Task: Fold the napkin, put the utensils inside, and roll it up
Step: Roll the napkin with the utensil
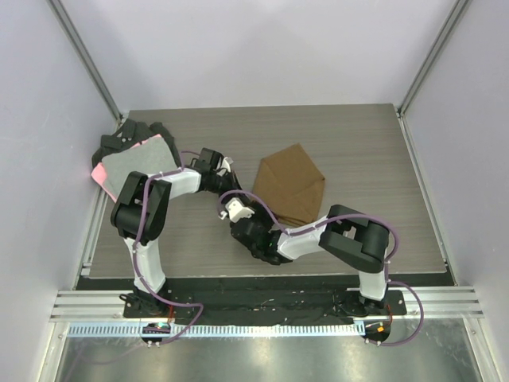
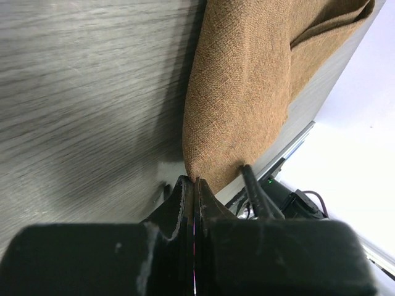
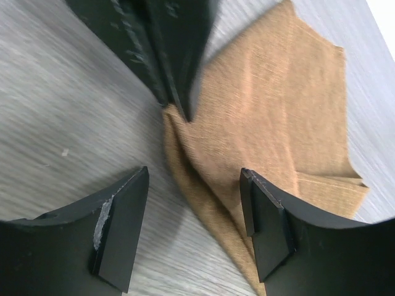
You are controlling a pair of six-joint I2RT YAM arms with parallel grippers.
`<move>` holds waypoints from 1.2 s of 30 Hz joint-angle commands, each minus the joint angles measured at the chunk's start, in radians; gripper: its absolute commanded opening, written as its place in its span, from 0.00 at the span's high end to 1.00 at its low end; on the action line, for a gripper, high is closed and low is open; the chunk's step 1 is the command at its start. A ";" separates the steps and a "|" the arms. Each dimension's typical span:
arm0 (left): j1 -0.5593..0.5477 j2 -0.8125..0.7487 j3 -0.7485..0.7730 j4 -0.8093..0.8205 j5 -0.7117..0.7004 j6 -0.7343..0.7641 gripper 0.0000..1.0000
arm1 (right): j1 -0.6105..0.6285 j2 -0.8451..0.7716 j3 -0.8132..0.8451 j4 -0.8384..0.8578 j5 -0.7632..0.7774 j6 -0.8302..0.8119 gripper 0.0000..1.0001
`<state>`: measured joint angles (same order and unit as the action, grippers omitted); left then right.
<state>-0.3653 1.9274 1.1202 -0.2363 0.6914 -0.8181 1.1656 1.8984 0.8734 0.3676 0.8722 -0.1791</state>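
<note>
While the left arm (image 1: 147, 203) arches up from its base and reaches right across the counter (image 1: 358, 143), the left fingers (image 2: 185, 203) are pressed together on the nearest corner of the napkin (image 1: 290, 185), which lies folded mid-counter. The right arm (image 1: 350, 239) bends at the elbow and stretches left, low over the surface, its right fingers (image 3: 120, 228) spread wide and holding nothing, one above bare counter, the other above the cloth's edge

A grey wood-grain desk (image 1: 358, 135) sits boxed in by plain pale walls (image 1: 262, 48) with slanting aluminium posts (image 1: 85, 56) at the corners, evenly lit, a metal rail (image 1: 445, 306) along its near edge.
</note>
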 commanded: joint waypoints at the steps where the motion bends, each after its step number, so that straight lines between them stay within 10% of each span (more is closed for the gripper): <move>1: 0.017 -0.016 -0.010 0.005 0.034 0.011 1.00 | 0.003 0.002 0.010 0.024 0.108 0.000 0.32; 18: 0.039 -0.018 -0.020 0.018 0.042 0.016 1.00 | -0.024 -0.032 -0.100 -0.091 0.142 0.112 0.38; 31: 0.043 0.004 -0.002 -0.004 0.043 0.045 1.00 | -0.072 -0.073 -0.109 -0.117 -0.080 0.087 0.74; 36: 0.043 -0.011 0.012 -0.032 0.000 0.072 0.79 | -0.124 -0.107 -0.077 -0.214 -0.249 0.087 0.81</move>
<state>-0.3313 1.9293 1.1049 -0.2420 0.7025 -0.7792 1.0832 1.8263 0.7807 0.2733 0.8150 -0.1104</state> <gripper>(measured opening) 0.110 0.213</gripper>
